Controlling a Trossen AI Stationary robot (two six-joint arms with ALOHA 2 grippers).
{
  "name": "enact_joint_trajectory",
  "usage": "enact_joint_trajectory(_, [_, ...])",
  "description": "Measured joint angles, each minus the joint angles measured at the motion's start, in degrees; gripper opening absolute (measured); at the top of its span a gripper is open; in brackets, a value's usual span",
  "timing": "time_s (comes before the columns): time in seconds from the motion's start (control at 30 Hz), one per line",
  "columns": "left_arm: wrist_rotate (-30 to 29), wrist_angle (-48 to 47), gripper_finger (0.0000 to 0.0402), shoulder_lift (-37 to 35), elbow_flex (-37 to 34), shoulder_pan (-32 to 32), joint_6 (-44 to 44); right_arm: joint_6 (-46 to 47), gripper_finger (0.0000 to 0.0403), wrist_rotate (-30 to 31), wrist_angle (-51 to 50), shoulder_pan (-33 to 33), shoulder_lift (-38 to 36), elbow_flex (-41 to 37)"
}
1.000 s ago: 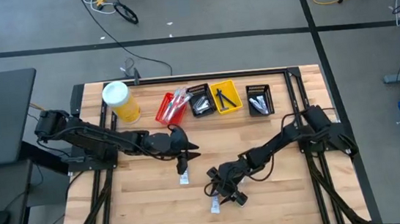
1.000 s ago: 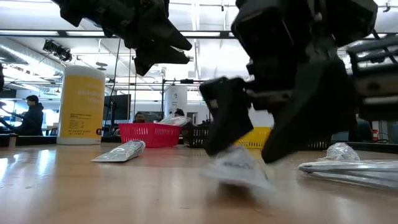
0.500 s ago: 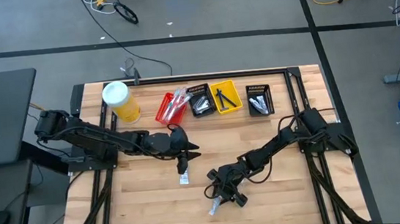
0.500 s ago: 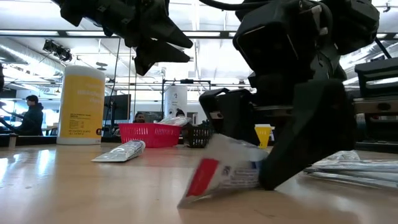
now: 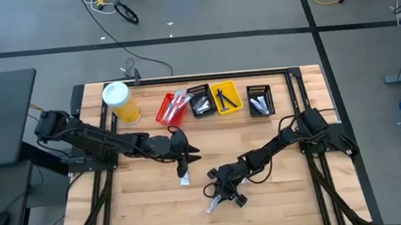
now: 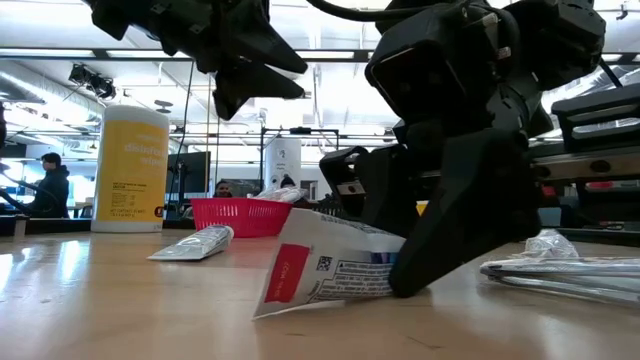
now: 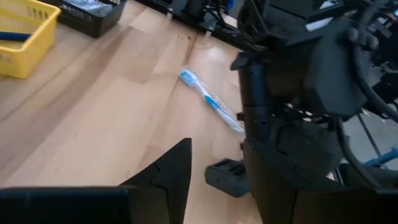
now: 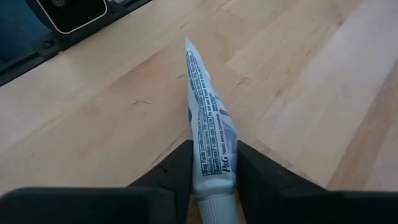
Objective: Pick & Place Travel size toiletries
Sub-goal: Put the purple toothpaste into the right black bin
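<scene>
A white-and-blue toothpaste tube (image 8: 208,118) with a red patch (image 6: 330,275) is between the fingers of my right gripper (image 5: 222,194), low over the table's near middle. My left gripper (image 5: 184,158) hovers open above a second small tube (image 5: 185,177), which lies flat on the wood (image 6: 195,245). A wrapped blue toothbrush (image 7: 208,99) lies flat on the table beyond the right arm. My right gripper pinches the tube's two broad sides between its two fingers (image 8: 177,165) near the cap end (image 8: 214,180). The fingers slant down from the table's right side and lie along the tube. The tube is tilted, its cap end raised and its flat crimped end (image 6: 268,305) on the table.
Along the far edge stand a red bin (image 5: 170,108), a black bin (image 5: 200,101), a yellow bin (image 5: 226,97) and another black bin (image 5: 260,101), with a yellow white-lidded canister (image 5: 120,102) to their left. People sit in the room behind (image 6: 45,185).
My right gripper has shut on the tube near its cap end. The tube, which lay flat, has tipped up: its cap end has risen between the fingers while its flat end has stayed on the wood and swung toward the table's left.
</scene>
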Motion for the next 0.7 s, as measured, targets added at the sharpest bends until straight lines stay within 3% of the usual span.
enact_joint_trajectory(0.47, [0.0,0.0,0.0155,0.0,0.0,-3.0,0.0,0.4,0.0089,-1.1,-1.0,-1.8,-1.0,-0.2])
enact_joint_trajectory(0.7, [-0.1,-0.1,0.0155,0.0,0.0,-3.3,0.0,0.4,0.0088,3.2,-15.1,-4.1,-11.2,-0.3])
